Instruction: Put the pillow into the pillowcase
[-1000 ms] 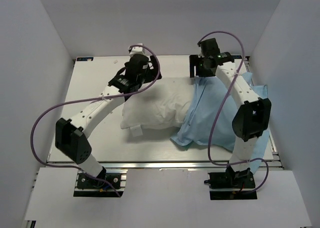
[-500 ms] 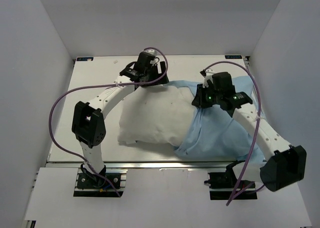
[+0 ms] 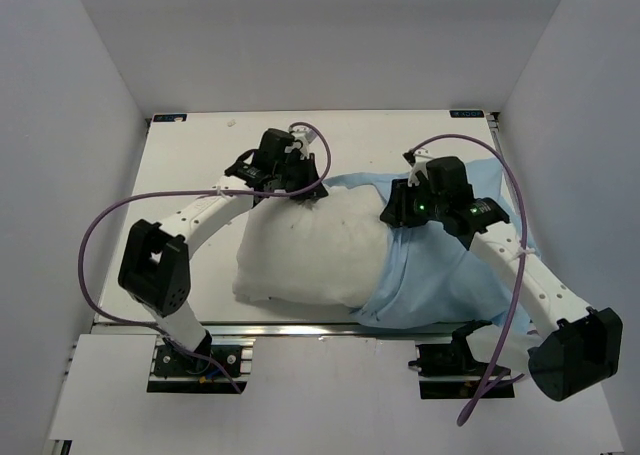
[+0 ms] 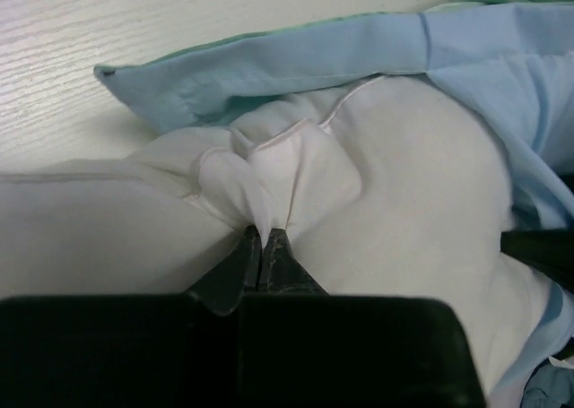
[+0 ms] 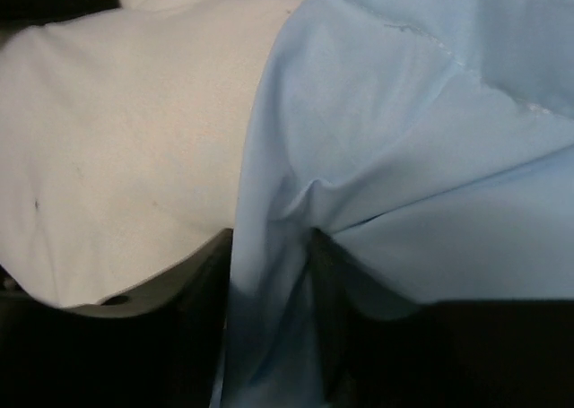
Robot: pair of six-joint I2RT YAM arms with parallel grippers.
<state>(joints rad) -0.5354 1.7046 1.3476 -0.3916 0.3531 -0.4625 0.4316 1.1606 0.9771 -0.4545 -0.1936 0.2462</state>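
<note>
The white pillow (image 3: pixel 300 255) lies across the table's middle, its right end inside the light blue pillowcase (image 3: pixel 450 275). My left gripper (image 3: pixel 300 188) sits at the pillow's far edge, just left of the pillowcase's mouth. In the left wrist view that gripper (image 4: pixel 266 235) is shut on a pinched fold of the pillow (image 4: pixel 404 184), with the pillowcase rim (image 4: pixel 314 54) just beyond. My right gripper (image 3: pixel 392 215) rests at the pillowcase's open edge on top of the pillow. In the right wrist view, its fingers (image 5: pixel 269 247) are opening around a bunched fold of the pillowcase (image 5: pixel 430 139) beside the pillow (image 5: pixel 126 139).
The white table (image 3: pixel 180 175) is walled in by grey panels on the left, back and right. The pillowcase's closed end reaches almost to the table's right edge. Purple cables loop off both arms above the table.
The left gripper has closed on the pillow's far edge. Pillow and pillowcase have shifted toward the near edge, and the pillowcase covers more of the pillow's right end.
</note>
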